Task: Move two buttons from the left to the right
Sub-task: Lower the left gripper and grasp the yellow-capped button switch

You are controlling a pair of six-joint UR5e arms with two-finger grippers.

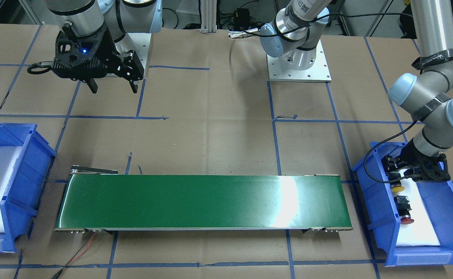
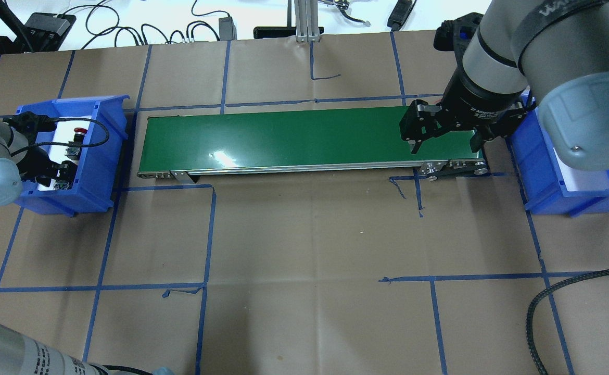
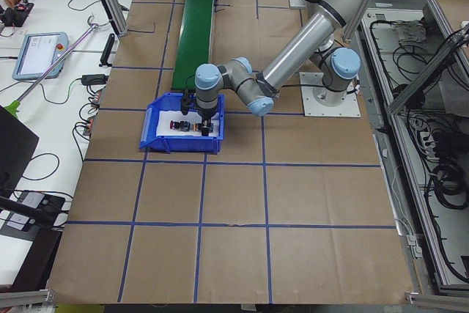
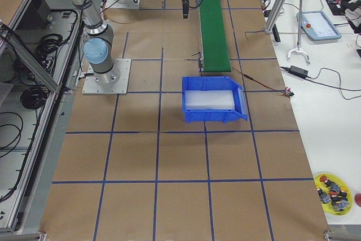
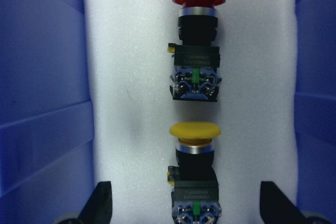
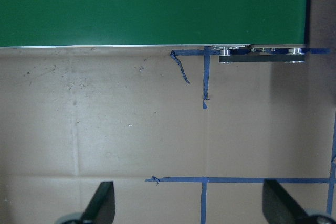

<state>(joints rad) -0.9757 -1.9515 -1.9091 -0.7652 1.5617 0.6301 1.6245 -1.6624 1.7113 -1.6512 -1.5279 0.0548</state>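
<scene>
The table (image 1: 211, 135) carried a belt (image 1: 203, 201). The yellow button (image 5: 193, 156) and red button (image 5: 198, 40) lay in the left bin (image 1: 373, 209). My left fingers (image 5: 101, 203) hung spread over the yellow one; my right fingers (image 6: 102, 203) were spread and empty. I judged this the first pick: descend, then clench.

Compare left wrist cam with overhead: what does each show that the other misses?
Left wrist only: the yellow button, lying on white foam between the fingertips of the left gripper, which is open. Its cap points at the rear block of the red button, and the two are apart.
Overhead only: the green conveyor, the right gripper open near its right end, and the right bin beyond it.
Both: the red button and the blue walls of the left bin.
</scene>
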